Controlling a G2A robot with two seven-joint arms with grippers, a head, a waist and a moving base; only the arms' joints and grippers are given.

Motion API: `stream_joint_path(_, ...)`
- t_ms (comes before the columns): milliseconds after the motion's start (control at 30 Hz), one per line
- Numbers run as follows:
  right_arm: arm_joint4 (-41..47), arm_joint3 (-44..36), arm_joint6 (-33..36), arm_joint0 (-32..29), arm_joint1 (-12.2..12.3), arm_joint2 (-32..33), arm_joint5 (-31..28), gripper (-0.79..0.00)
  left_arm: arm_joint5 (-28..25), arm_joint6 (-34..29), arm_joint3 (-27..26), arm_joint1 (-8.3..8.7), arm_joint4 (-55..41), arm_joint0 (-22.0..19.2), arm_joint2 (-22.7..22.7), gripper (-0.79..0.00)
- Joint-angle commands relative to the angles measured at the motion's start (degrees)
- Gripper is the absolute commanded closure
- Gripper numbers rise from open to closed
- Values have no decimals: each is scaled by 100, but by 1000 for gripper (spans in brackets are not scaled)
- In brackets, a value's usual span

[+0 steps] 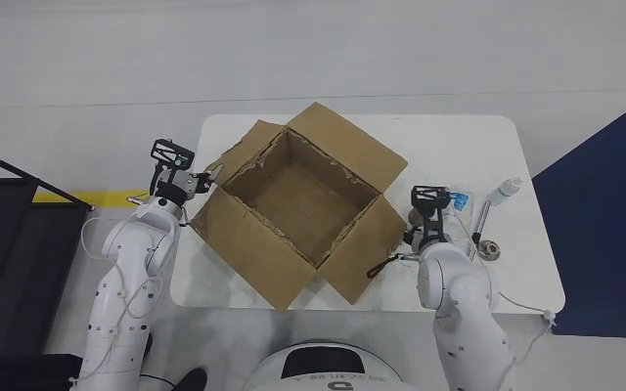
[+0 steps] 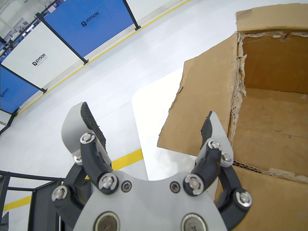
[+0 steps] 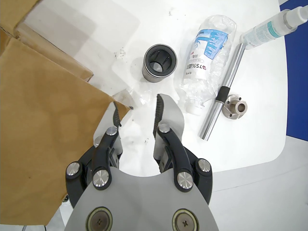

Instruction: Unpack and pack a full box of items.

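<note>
An open cardboard box [image 1: 293,210] stands in the middle of the white table [image 1: 460,137]; its inside looks bare. My left gripper [image 1: 191,166] hovers open at the box's left flap [image 2: 192,102], over the table's left edge; nothing lies between its fingers [image 2: 92,123]. My right gripper [image 3: 137,108] is open beside the box's right flap [image 3: 48,111], with one fingertip at the flap's corner. Just beyond it lie a black-lined metal bearing sleeve [image 3: 159,62], a crushed clear bottle [image 3: 208,61], a steel rod [image 3: 222,90], a small metal flange [image 3: 234,108] and a white spray bottle [image 3: 272,28].
The unpacked items cluster on the table's right side [image 1: 479,220], near its edge. A dark metal frame [image 1: 24,195] stands on the floor left of the table. Blue and white partition panels [image 2: 89,20] stand far off.
</note>
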Motion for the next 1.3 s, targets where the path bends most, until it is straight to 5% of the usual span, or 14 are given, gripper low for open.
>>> stream_joint_path(0,57,167,-31,198,-14,-91,0,0,0,0,0,0,0,0,0,-785)
stream_joint_path(533,242,1139,-451,1332,-159,-860,296,0,33,0,9,1,16,-3,-17,-785)
stream_joint_path(900,388,1609,-567,1813,-247,-1216,326,0,470,-100,1071,43,-113,-403,-440,-785)
stream_joint_path(1267,486,2097,-619,2388,-360,-1546,497,0,10,-429,1493,65,-4,-492,-171,-785)
